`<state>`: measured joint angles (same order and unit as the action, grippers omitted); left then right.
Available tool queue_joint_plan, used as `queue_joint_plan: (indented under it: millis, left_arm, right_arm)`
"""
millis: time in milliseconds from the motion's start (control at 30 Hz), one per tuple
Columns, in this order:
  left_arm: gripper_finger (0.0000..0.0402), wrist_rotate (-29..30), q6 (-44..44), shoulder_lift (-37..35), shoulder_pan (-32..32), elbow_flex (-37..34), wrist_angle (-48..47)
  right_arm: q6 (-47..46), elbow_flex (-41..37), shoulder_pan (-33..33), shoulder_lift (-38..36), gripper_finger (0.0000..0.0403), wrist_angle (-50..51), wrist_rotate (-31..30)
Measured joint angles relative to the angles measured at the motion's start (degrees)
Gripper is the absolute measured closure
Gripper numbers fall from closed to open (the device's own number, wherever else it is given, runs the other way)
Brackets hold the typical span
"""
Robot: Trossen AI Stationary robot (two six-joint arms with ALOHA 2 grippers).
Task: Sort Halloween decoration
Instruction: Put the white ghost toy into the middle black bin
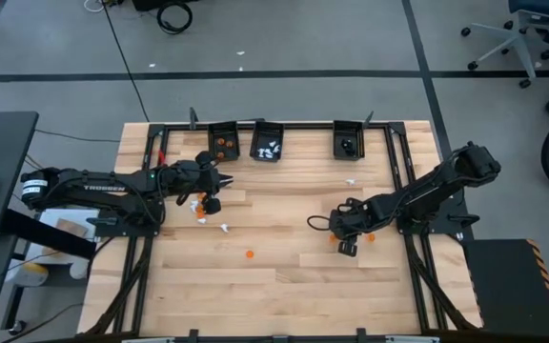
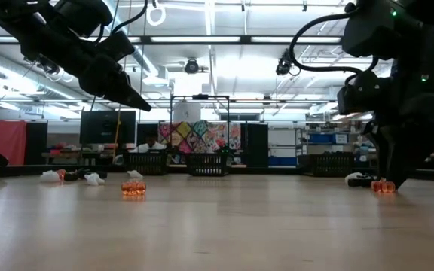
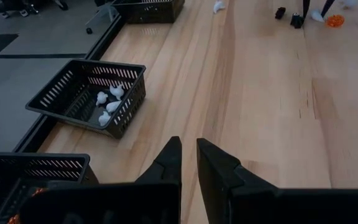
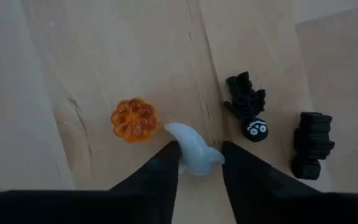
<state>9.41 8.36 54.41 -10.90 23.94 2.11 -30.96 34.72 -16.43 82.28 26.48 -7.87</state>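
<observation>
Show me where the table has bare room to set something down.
Bare: the near strip of table below the lone orange trinket, and the middle between the bins and that trinket. Crowded: around the left gripper, with white and orange bits below it, and at the right gripper, closing on a white ghost beside an orange pumpkin and black pieces.

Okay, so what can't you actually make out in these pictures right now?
- Right claw, right wrist view: fingers flank a white trinket; whether it is pinched is unclear.
- Left claw, left wrist view: anything between its near-closed fingers cannot be made out.
- Right-hand bin, high view: dark contents too small to identify.
- Orange bin, left wrist view: cut off by the frame edge.
</observation>
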Motion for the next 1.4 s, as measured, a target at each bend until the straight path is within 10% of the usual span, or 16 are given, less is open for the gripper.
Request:
queue_joint_plan:
  millis: [933, 1400]
  left_arm:
    - [0.0374, 0.0, 0.2, 0.0, 0.0, 0.0, -0.1]
    - [0.0374, 0.0, 0.0, 0.0, 0.0, 0.0, 0.3]
  right_arm:
    - [9.0, 10.2, 4.6, -0.1, 0.0316, 3.5, -1.6]
    - [19.1, 10.5, 14.4, 3.4, 0.0316, -15.8, -3.3]
